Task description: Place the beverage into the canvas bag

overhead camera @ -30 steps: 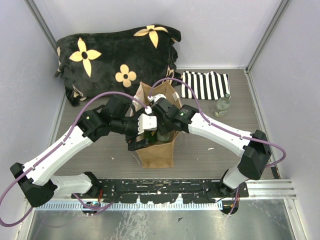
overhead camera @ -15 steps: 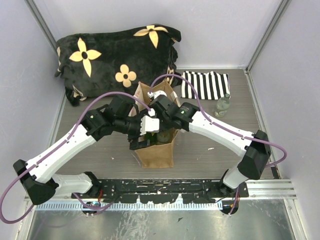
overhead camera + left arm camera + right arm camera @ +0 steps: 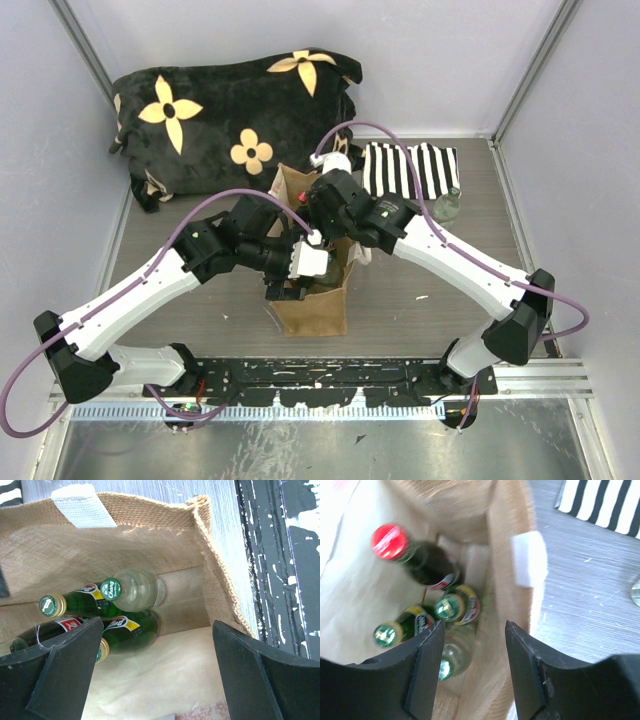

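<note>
Tan canvas bag point(image 3: 315, 315) stands upright at the middle of the surface point(image 3: 200, 320), mouth open. The left arm point(image 3: 140, 295) stretches up from its base at 7 o'clock, wrist bent down over the mouth. The left jaws are spread wide and empty above the bottles. The right arm point(image 3: 455, 262) rises from 5 o'clock, forearm slanting toward 11 o'clock. The right jaws are parted over the bag's far end, grasping nothing. Inside lean a red-capped dark bottle point(image 3: 415, 560), green bottles point(image 3: 132, 632) and a clear bottle point(image 3: 140, 590). A second clear bottle point(image 3: 446, 207) stands outside at 2 o'clock, beside the striped cloth point(image 3: 410, 168).
</note>
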Motion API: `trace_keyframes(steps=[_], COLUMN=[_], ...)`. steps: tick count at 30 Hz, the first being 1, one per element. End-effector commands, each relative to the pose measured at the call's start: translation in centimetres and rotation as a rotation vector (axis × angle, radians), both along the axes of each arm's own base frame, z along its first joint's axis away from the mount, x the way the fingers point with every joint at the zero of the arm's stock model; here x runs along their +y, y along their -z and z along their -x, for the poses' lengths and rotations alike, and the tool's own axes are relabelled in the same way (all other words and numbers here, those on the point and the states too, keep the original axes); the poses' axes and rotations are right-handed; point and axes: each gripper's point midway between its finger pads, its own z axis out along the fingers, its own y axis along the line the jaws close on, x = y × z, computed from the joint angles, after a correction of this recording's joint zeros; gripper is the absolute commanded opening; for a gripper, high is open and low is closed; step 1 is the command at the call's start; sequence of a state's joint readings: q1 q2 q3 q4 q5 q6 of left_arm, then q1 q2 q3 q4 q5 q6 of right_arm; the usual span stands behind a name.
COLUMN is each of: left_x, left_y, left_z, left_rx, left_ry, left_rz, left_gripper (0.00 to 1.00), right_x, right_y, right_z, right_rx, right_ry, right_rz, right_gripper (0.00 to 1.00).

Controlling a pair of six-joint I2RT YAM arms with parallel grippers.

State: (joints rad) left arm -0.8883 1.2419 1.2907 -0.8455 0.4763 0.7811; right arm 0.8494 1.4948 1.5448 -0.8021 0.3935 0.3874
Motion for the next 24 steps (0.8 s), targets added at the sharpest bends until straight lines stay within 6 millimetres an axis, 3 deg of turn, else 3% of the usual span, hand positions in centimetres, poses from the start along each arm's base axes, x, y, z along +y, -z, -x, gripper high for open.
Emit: trace_keyframes(steps=[1, 4, 9, 15, 18, 24], left_x=[-0.8, -0.9, -1.2, 0.5, 1.2, 3.4], left_y=[-1.6, -1.9, -3.6, -6.9, -8.8, -9.3], left_z=[0.1, -0.1, -4.2, -9.2, -8.3, -1.5], left_rx=[-0.058, -0.092, -0.224, -0.041, 0.072, 0.243], left_ry=[0.044, 0.045, -0.076, -0.295, -0.302, -0.181], left_rz=[0.04, 0.048, 0.069, 0.149, 0.178, 0.144], left_gripper=[0.98, 0.98, 0.98, 0.98, 0.98, 0.98], right_x=[-4.9, -8.0, -11.7, -14.7, -16.3, -19.5], right_y=[-4.0, -4.2, -4.6, -4.0, -2.9, -0.9], right_z=[-2.6, -3.6, -4.2, -3.9, -3.5, -2.9], right_rx=[-0.086, -0.086, -0.094, -0.079, -0.056, -0.01], right_ry=[0.185, 0.25, 0.326, 0.383, 0.412, 0.467], right_rz=[-0.079, -0.069, -0.047, -0.032, -0.023, -0.003], right_gripper=[0.57, 0.57, 0.58, 0.58, 0.58, 0.59])
